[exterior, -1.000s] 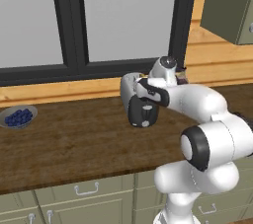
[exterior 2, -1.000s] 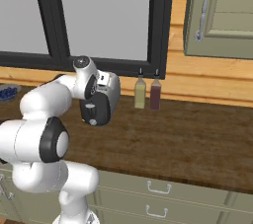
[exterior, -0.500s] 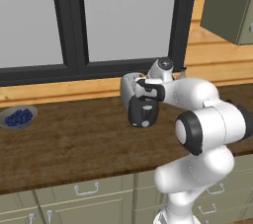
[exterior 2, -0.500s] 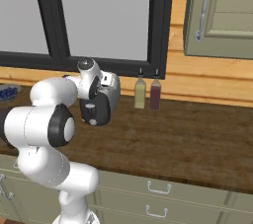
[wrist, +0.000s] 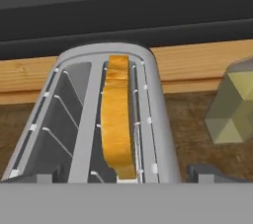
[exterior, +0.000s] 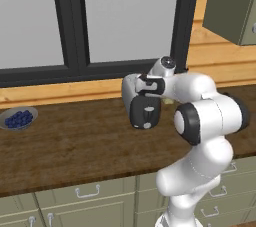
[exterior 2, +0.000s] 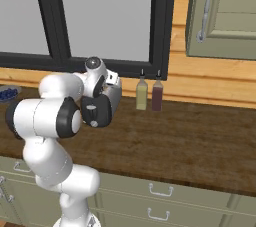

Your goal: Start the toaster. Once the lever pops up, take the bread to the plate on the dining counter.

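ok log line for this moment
claw: open, above toaster | silver-grey two-slot toaster: golden-crusted bread slice in right slot | lever: not judged

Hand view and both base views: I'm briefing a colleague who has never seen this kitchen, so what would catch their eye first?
Probably the bread, a golden slice standing on edge in the right-hand slot of the silver toaster in the hand view. Next, the big white arm reaching over that toaster on the dark wood counter below the window. Smaller accents are the bowl of blueberries at the far left and two bottles by the window frame.
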You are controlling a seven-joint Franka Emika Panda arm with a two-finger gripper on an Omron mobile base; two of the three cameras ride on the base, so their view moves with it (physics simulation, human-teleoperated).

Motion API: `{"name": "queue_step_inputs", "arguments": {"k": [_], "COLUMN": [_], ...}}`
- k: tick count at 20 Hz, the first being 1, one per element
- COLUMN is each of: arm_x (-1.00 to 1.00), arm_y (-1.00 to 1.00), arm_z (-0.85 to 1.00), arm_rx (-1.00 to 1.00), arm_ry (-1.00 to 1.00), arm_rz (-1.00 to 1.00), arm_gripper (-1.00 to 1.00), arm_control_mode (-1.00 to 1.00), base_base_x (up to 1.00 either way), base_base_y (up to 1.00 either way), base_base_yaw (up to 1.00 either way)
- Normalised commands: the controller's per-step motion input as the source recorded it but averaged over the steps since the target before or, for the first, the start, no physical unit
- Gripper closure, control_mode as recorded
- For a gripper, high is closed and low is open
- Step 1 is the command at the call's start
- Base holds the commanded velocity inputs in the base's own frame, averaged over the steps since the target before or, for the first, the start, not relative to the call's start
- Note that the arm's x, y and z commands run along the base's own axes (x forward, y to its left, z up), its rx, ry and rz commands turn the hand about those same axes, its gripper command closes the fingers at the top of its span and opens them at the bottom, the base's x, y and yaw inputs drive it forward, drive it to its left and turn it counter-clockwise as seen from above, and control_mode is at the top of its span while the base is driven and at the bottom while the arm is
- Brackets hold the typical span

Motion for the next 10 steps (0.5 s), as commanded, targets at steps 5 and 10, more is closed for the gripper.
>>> {"name": "queue_step_inputs", "arguments": {"k": [5,10], "arm_x": [0.31,0.20], "arm_y": [0.00,0.00], "arm_z": [-0.27,-0.40], "arm_rx": [0.06,0.01], "arm_ry": [0.00,0.00], "arm_rz": [0.00,0.00], "arm_gripper": [-1.00,1.00], "arm_control_mode": [-1.00,-1.00], "base_base_x": [0.00,0.00], "base_base_y": [0.00,0.00], "base_base_yaw": [0.00,0.00]}}
